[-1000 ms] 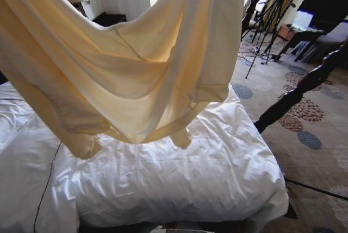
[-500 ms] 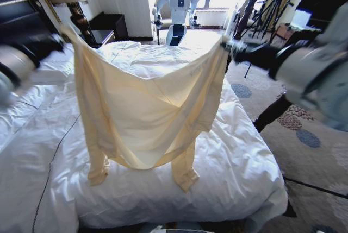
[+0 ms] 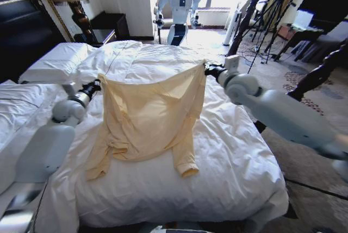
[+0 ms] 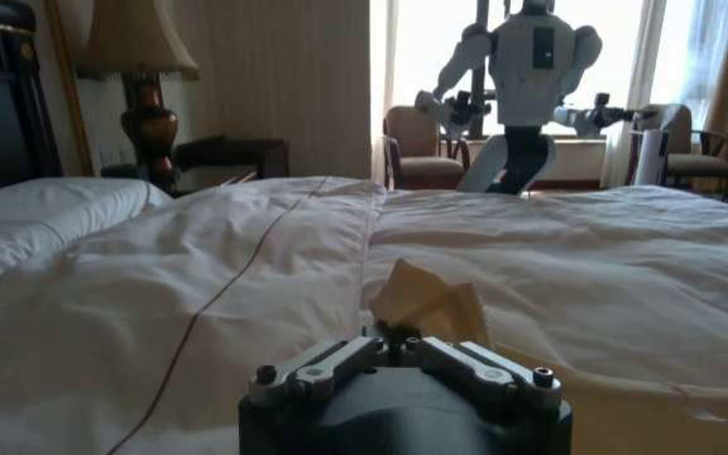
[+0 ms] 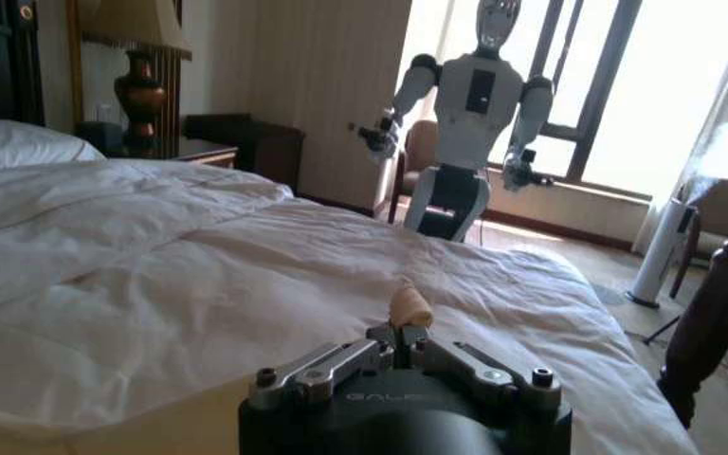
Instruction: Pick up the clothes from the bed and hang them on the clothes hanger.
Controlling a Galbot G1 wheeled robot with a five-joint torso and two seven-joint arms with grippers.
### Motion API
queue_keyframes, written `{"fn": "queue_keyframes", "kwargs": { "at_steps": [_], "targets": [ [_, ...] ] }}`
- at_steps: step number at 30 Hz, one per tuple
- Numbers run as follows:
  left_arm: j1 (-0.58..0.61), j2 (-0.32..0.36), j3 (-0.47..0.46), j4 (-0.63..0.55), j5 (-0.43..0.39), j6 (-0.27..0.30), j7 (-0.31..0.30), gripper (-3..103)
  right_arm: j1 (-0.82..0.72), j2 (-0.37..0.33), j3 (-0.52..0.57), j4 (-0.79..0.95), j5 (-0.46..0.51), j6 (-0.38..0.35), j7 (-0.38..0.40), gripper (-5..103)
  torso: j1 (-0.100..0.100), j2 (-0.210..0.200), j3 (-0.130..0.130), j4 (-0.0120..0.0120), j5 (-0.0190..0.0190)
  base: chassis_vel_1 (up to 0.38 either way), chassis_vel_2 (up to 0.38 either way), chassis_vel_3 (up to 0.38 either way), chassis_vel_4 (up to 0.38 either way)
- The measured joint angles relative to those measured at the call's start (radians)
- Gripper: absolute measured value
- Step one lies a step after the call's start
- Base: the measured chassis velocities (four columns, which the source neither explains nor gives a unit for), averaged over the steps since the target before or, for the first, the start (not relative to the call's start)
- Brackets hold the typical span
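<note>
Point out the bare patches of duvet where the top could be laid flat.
Bare duvet lies between the clothes and the bed's foot, and beyond them toward the pillows. The middle is crowded: left gripper and right gripper hold the top there.

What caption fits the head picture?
Left end effector and right end effector hold the yellow top stretched over the bed.

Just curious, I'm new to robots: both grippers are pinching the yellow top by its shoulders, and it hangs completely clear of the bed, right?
Not quite. The left gripper and right gripper do pinch the top by its shoulders, but the head view shows its hem and sleeves lying on the bed.
</note>
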State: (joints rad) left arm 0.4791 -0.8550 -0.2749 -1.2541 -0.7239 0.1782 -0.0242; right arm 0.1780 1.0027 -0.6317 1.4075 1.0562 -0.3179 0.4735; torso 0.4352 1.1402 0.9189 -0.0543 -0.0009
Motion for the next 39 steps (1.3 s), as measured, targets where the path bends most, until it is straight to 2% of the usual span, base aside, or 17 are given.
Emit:
{"fn": "queue_keyframes", "kwargs": {
  "at_steps": [2,3,7,12,15,16,18,19,22,23,25,28,30,33,35,37,39],
  "targets": [
    [-0.064,-0.057,0.062,0.133,0.024,-0.041,0.001,0,-0.037,0.084,-0.005,-0.108,-0.043,0.007,-0.005,0,0.000,0.000,0.000,0.0007,-0.0002,0.000,0.000,0.000,0.000],
    [-0.064,-0.057,0.062,0.133,0.024,-0.041,0.001,0,-0.037,0.084,-0.005,-0.108,-0.043,0.007,-0.005,0,0.000,0.000,0.000,0.0007,-0.0002,0.000,0.000,0.000,0.000],
    [-0.181,-0.141,0.146,0.359,0.108,-0.051,-0.016,-1,-0.109,0.187,0.010,-0.284,-0.133,0.010,0.014,-3,-0.001,0.000,0.000,-0.0003,0.0009,0.000,0.000,0.000,0.000],
    [-0.202,-0.153,0.200,0.403,0.128,-0.003,-0.019,8,-0.138,0.243,0.073,-0.379,-0.115,-0.027,0.037,-1,0.000,0.000,0.000,-0.0007,0.0007,0.000,0.000,0.000,0.000],
    [-0.178,-0.134,0.210,0.372,0.120,0.063,-0.021,24,-0.140,0.288,0.198,-0.402,0.076,-0.133,0.114,7,-0.001,0.000,0.000,-0.0001,0.0000,0.000,0.000,0.000,0.000],
    [-0.178,-0.134,0.210,0.372,0.120,0.063,-0.021,24,-0.140,0.288,0.198,-0.402,0.076,-0.133,0.114,7,-0.001,0.000,0.000,-0.0001,0.0000,0.000,0.000,0.000,0.000],
    [-0.138,-0.089,0.185,0.303,0.103,0.115,-0.013,34,-0.128,0.293,0.296,-0.387,0.271,-0.195,0.183,14,-0.001,0.000,-0.001,0.0004,0.0003,0.000,0.000,0.000,0.000],
    [-0.138,-0.089,0.185,0.303,0.103,0.115,-0.013,34,-0.128,0.293,0.296,-0.387,0.271,-0.195,0.183,14,-0.001,0.000,-0.001,0.0004,0.0003,0.000,0.000,0.000,0.000],
    [-0.103,-0.016,0.147,0.228,0.060,0.158,0.037,51,-0.112,0.275,0.414,-0.383,0.487,-0.255,0.242,30,-0.001,0.001,-0.001,0.0005,0.0005,0.000,0.000,0.000,0.000],
    [-0.103,-0.016,0.147,0.228,0.060,0.158,0.037,51,-0.112,0.275,0.414,-0.383,0.487,-0.255,0.242,30,-0.001,0.001,-0.001,0.0005,0.0005,0.000,0.000,0.000,0.000],
    [-0.096,0.016,0.132,0.203,0.017,0.171,0.078,61,-0.112,0.262,0.476,-0.387,0.582,-0.271,0.282,35,-0.001,0.001,-0.001,0.0000,0.0005,0.000,0.000,0.000,0.000],
    [-0.094,0.043,0.113,0.179,-0.036,0.193,0.108,67,-0.119,0.239,0.507,-0.382,0.625,-0.281,0.309,46,-0.001,0.001,-0.001,-0.0001,0.0009,0.000,0.000,0.000,0.000],
    [-0.085,0.065,0.096,0.145,-0.091,0.210,0.111,78,-0.126,0.209,0.511,-0.360,0.652,-0.293,0.319,57,-0.001,0.000,-0.001,-0.0001,0.0007,0.000,0.000,0.000,0.000],
    [-0.065,0.074,0.065,0.098,-0.120,0.215,0.078,89,-0.133,0.180,0.505,-0.315,0.648,-0.308,0.335,68,-0.001,0.000,-0.001,-0.0002,0.0008,0.000,0.000,0.000,0.000],
    [-0.013,0.085,-0.001,0.010,-0.168,0.215,0.010,97,-0.142,0.126,0.461,-0.214,0.598,-0.305,0.336,73,0.000,0.000,0.000,-0.0002,0.0004,0.000,0.000,0.000,0.000],
    [0.003,0.088,-0.020,-0.014,-0.176,0.214,-0.005,97,-0.144,0.115,0.451,-0.196,0.586,-0.301,0.333,79,0.000,0.000,-0.001,-0.0002,0.0004,0.000,0.000,0.000,0.000],
    [0.102,0.112,-0.123,-0.164,-0.199,0.171,-0.084,100,-0.165,-0.025,0.346,0.003,0.362,-0.246,0.261,90,-0.001,0.000,-0.001,0.0008,-0.0001,0.000,0.000,0.000,0.000]
  ]
}}
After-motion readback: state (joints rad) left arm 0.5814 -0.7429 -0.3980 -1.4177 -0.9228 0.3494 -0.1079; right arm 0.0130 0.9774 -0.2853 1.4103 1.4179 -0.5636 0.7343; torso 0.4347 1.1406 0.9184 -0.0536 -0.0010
